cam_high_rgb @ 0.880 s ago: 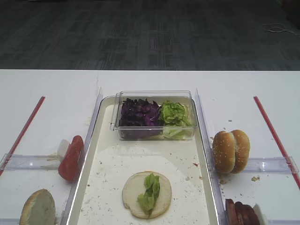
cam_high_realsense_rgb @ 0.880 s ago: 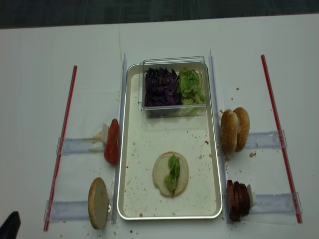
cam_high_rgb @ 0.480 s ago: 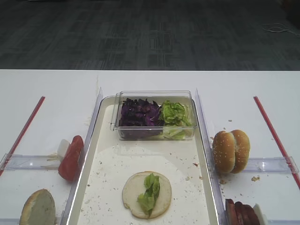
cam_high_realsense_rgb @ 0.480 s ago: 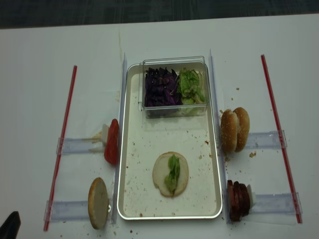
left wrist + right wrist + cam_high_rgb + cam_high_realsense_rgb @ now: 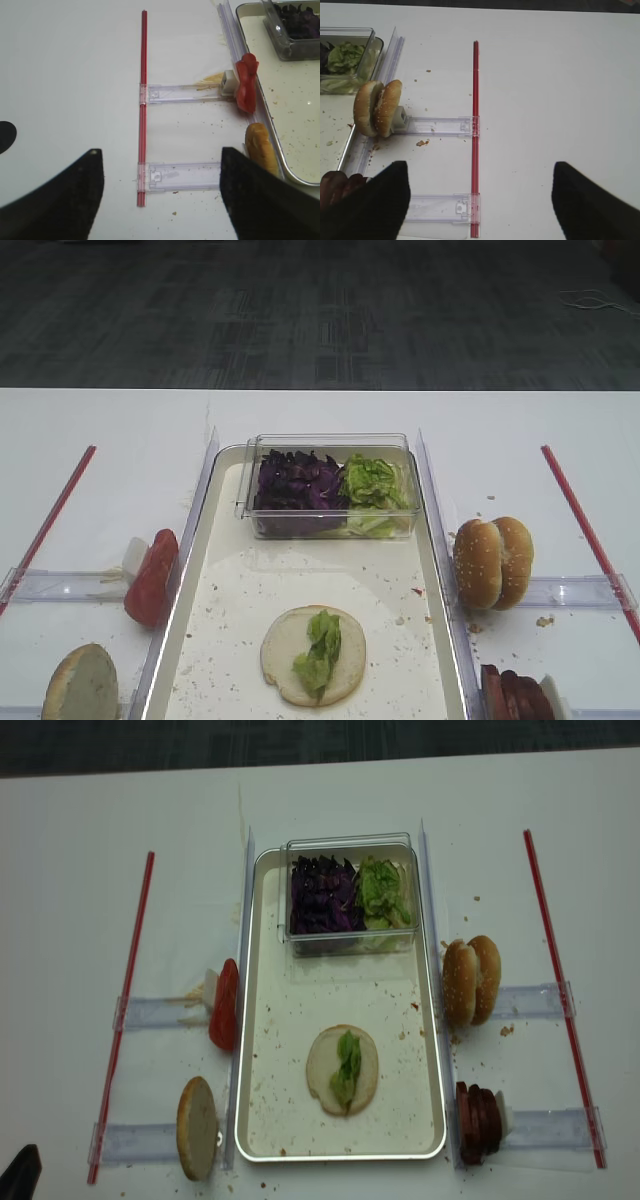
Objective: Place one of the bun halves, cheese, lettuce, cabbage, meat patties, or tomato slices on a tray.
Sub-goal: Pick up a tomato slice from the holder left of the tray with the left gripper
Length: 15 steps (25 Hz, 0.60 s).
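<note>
Stretching wide and white, the table (image 5: 80,840) meets dark grey patterned carpet (image 5: 320,310) at its far edge. Two red strips (image 5: 125,1010) run front to back, one toward each side, with clear plastic rails (image 5: 182,92) crossing them.

The left gripper (image 5: 160,195) hangs above the table's left part with its fingers spread wide and nothing between them. Just ahead and to its right a bun half (image 5: 260,150) stands on edge against the tray (image 5: 262,1120), with tomato slices (image 5: 246,82) farther ahead.

The right gripper (image 5: 480,200) also stands apart and empty. Ahead and to its left are two seeded bun halves (image 5: 377,107), and meat patties (image 5: 337,185) lie close by its left finger.

On the tray sits another bun half (image 5: 325,1065) topped with lettuce (image 5: 347,1070); beyond it a clear box (image 5: 350,935) holds cabbage (image 5: 322,895) and more green leaves.
</note>
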Each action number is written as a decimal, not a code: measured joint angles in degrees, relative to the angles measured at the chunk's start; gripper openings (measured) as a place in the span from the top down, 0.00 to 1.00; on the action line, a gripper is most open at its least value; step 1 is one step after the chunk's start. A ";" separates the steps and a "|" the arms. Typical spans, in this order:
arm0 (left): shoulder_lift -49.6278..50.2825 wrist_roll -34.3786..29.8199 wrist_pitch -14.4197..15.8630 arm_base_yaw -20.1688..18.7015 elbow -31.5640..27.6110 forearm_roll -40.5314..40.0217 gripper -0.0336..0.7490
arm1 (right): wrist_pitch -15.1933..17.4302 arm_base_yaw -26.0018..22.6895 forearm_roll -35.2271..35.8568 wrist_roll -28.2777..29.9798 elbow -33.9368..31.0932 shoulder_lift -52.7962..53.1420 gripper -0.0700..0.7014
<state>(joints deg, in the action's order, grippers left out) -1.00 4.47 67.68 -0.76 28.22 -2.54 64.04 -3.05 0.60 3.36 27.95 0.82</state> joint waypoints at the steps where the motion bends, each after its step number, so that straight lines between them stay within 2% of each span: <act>1: 0.00 0.00 0.00 0.00 0.00 0.00 0.33 | 0.00 0.00 0.00 0.00 0.00 0.00 0.12; 15: 0.00 0.00 0.00 0.00 0.00 0.00 0.33 | 0.00 0.00 0.00 0.00 0.00 0.00 0.12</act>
<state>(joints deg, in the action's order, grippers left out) -1.00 4.47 67.68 -0.76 28.22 -2.54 64.04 -3.05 0.60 3.36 27.95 0.82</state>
